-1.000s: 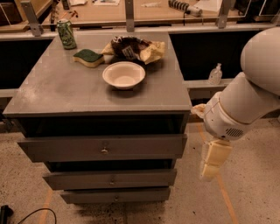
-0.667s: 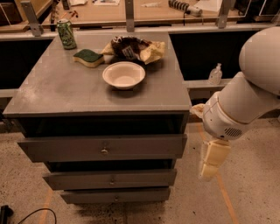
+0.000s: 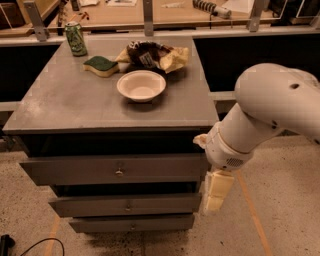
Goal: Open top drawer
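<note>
The top drawer (image 3: 75, 171) is the widest grey front, just under the tabletop, with a small metal knob (image 3: 119, 172) at its centre. A dark gap shows between it and the tabletop. Two slimmer grey drawer fronts (image 3: 90, 205) sit below it. My gripper (image 3: 216, 194), with cream-coloured fingers pointing down, hangs at the right end of the drawers, level with the top and middle fronts. It is well to the right of the knob and holds nothing that I can see. My white arm (image 3: 270, 110) fills the right side.
On the grey cabinet top (image 3: 65, 100) stand a white bowl (image 3: 141, 85), a green sponge (image 3: 101, 65), a crumpled snack bag (image 3: 152, 55) and a green can (image 3: 75, 38). A wooden bench (image 3: 165, 12) runs behind. A black cable (image 3: 30, 245) lies on the speckled floor at front left.
My arm and gripper have moved left, from clear of the cabinet to right beside the drawers' right end. The drawers have not moved.
</note>
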{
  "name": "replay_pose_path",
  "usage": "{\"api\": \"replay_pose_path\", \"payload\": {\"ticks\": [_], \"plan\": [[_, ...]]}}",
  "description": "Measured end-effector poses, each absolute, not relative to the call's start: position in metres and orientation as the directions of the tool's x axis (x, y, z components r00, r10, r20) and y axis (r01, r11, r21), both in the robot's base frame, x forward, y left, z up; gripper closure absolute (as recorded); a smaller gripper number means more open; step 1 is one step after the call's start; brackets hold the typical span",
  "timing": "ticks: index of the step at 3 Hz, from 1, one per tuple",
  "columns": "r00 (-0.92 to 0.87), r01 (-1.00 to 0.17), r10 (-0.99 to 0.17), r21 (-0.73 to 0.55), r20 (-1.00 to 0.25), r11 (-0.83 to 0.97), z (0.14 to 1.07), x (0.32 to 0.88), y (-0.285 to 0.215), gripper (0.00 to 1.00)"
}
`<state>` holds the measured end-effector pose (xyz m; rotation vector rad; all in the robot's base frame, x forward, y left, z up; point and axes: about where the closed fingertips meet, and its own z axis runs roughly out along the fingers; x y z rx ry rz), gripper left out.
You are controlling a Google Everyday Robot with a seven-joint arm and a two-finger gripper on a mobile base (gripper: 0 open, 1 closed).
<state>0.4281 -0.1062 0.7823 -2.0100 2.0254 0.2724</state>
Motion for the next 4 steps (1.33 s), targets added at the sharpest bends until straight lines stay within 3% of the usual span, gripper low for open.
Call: {"api": "replay_pose_path", "payload": {"ticks": [4], "plan": [[0.068, -0.997, -0.94, -0.068, -0.334, -0.048, 0.72, 0.465, -0.059, 0.0]]}}
